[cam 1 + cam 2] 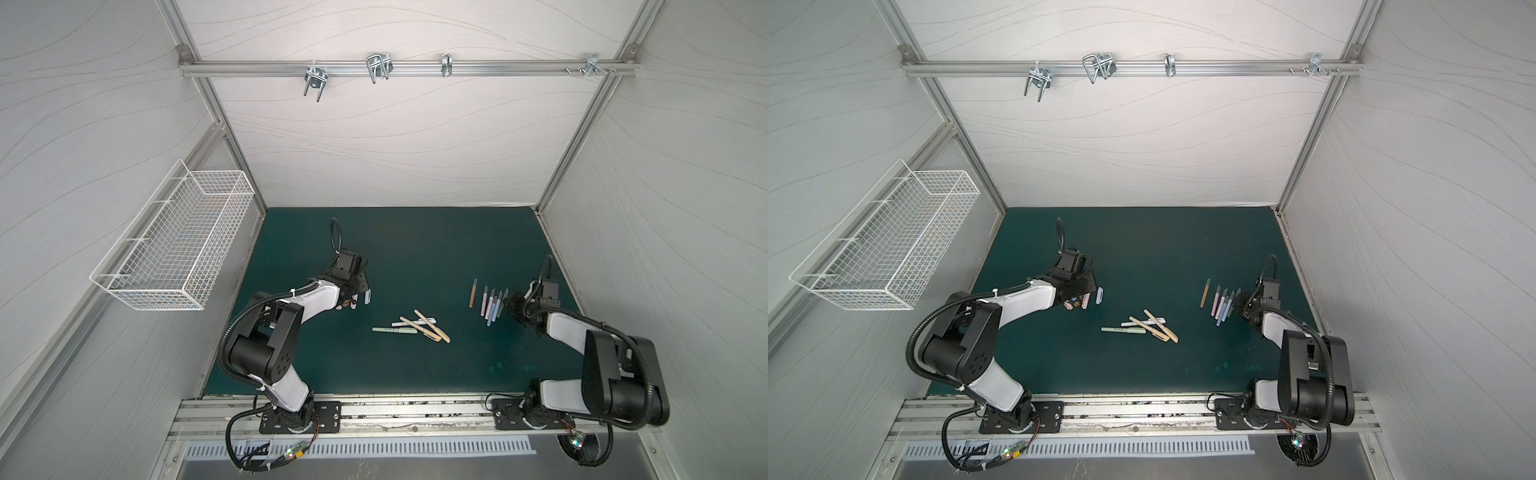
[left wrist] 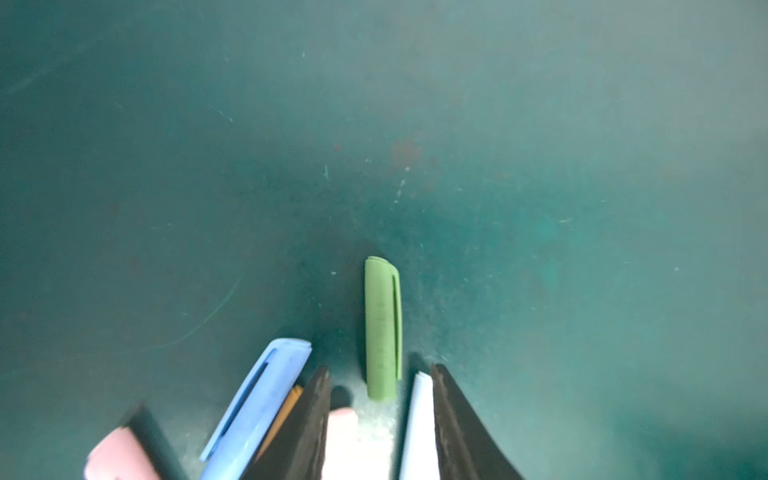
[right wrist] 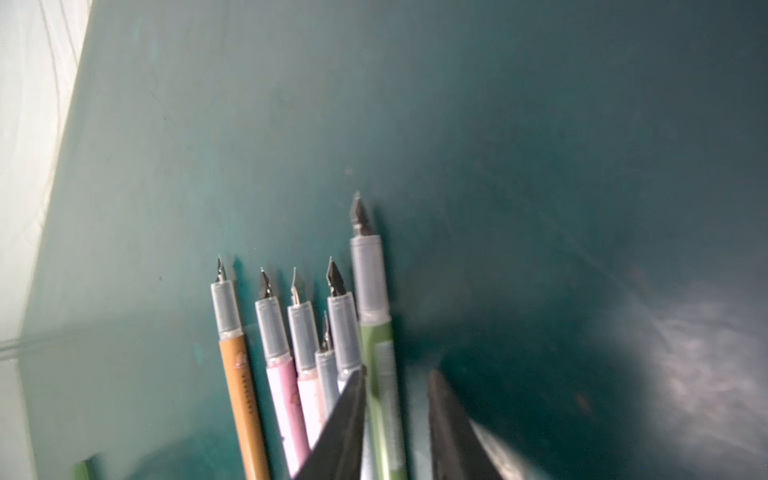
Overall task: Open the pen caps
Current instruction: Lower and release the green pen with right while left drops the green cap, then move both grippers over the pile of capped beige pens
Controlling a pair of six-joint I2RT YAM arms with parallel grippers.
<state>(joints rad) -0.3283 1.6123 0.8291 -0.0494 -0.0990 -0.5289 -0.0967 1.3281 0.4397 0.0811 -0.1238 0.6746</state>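
In the left wrist view a green pen cap (image 2: 382,328) lies loose on the teal mat, its near end between the tips of my open left gripper (image 2: 380,372). Blue (image 2: 257,403), pink (image 2: 340,440) and white (image 2: 417,424) caps lie around the fingers. My right gripper (image 3: 397,374) stands open over an uncapped green pen (image 3: 380,357), which rests against one finger with a gap to the other, beside a row of several uncapped pens (image 3: 286,374). In both top views several capped pens (image 1: 415,326) (image 1: 1142,326) lie piled mid-mat between the left gripper (image 1: 353,291) and right gripper (image 1: 509,305).
A white wire basket (image 1: 174,245) hangs on the left wall. Metal hooks (image 1: 378,66) hang from the rail across the back wall. The white side wall (image 3: 25,166) rises close beyond the pen row, at the mat's right edge.
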